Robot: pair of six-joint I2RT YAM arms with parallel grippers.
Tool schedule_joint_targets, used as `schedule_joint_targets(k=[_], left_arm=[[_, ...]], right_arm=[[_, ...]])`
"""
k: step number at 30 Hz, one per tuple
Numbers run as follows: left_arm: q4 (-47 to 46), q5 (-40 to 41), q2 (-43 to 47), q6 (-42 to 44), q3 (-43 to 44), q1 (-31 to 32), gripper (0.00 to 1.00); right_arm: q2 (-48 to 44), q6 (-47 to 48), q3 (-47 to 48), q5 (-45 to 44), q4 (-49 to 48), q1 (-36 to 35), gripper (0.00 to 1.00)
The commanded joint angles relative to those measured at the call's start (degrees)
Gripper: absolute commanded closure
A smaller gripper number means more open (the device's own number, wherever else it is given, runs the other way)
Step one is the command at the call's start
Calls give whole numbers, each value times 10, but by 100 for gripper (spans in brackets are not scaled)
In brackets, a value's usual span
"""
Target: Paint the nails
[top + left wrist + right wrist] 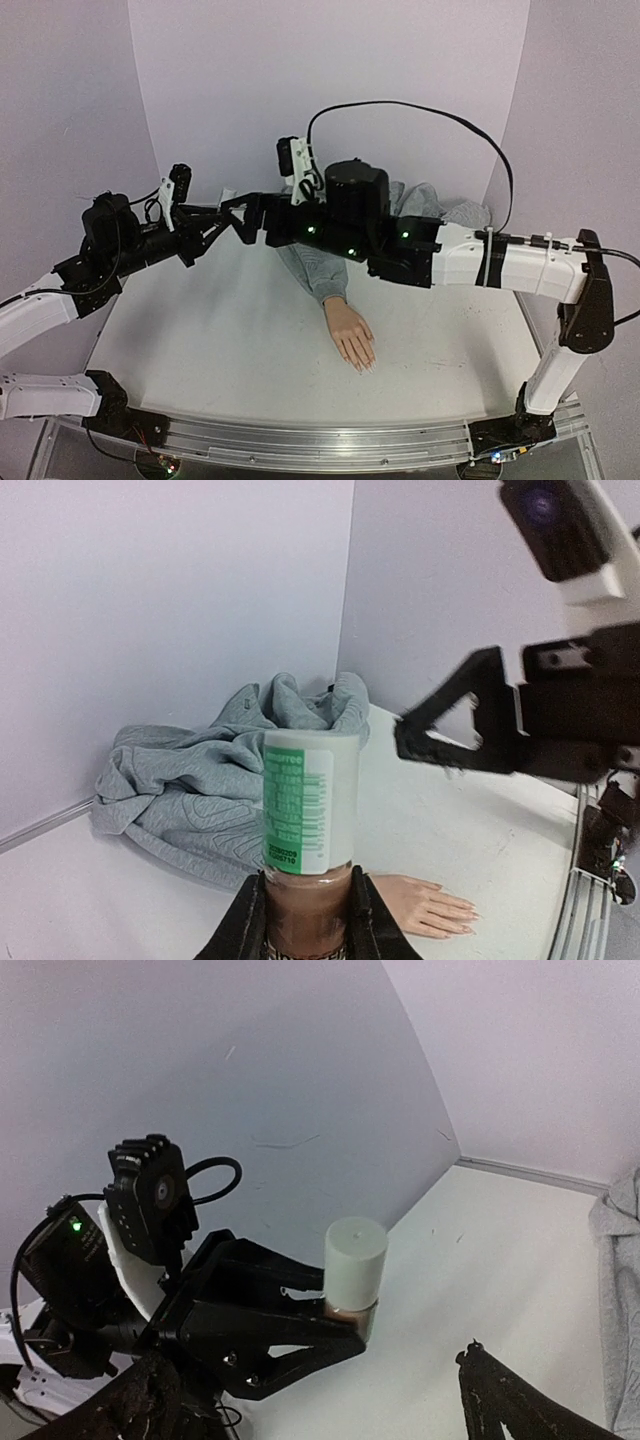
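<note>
Table: white, and bore everything below.
Nails: pale, tipping the fingers and pointing at the near edge, right of the middle; too small in the overhead view to show any colour on them.
Mannequin hand: lay flat on the table, palm down, apart from both grippers.
Sleeve: grey, ran from the wrist toward the far side, passing under the right arm.
Left gripper: hung above the table, far and left of the mannequin hand, its fingers clenched on the bottle's brown glass body.
Bottle: stood upright in that grasp, with a tall white cap carrying a green printed label; the cap was on.
Right gripper: reached in from the right, just beside the bottle and at its height. Its fingers were spread wide and grasped nothing, and the one seen from the left wrist stood right of the cap without touching it.
Sweatshirt: a crumpled grey heap at the far right, against the wall.
Wall: plain pale lilac, curving round the far side.
</note>
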State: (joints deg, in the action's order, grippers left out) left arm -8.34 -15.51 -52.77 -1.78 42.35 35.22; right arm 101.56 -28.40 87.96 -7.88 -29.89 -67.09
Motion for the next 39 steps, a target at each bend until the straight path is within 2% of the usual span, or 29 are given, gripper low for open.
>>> schedule_joint_targets(k=[1, 4, 6, 8, 13, 16, 23, 28, 33, 37, 39], left_arm=[[9, -108, 29, 8, 24, -2, 100], [9, -215, 22, 16, 27, -2, 100], [9, -259, 14, 17, 28, -2, 100], [9, -266, 10, 17, 28, -2, 100], [9, -282, 6, 44, 21, -3, 100], [9, -298, 2, 43, 19, -4, 100], [9, -337, -5, 43, 20, -4, 100], [9, -346, -9, 43, 24, -4, 100], [9, -352, -18, 32, 31, -4, 100], [9, -306, -19, -2, 42, -4, 100], [8, -272, -21, -15, 49, -3, 100]], right_arm=[[-39, 52, -25, 220, -27, 54, 2], [-52, 67, -49, 284, -54, 66, 2], [-50, 67, -56, 316, -74, 69, 2], [-47, 64, -63, 337, -93, 69, 7], [-40, 56, -73, 360, -143, 69, 26], [-29, 50, -64, 384, -158, 71, 30], [0, 42, -34, 428, -167, 71, 49], [1, 36, -36, 431, -179, 71, 67], [2, 25, -47, 431, -191, 71, 76], [5, 7, -65, 417, -214, 70, 91], [4, -1, -75, 376, -215, 67, 100]])
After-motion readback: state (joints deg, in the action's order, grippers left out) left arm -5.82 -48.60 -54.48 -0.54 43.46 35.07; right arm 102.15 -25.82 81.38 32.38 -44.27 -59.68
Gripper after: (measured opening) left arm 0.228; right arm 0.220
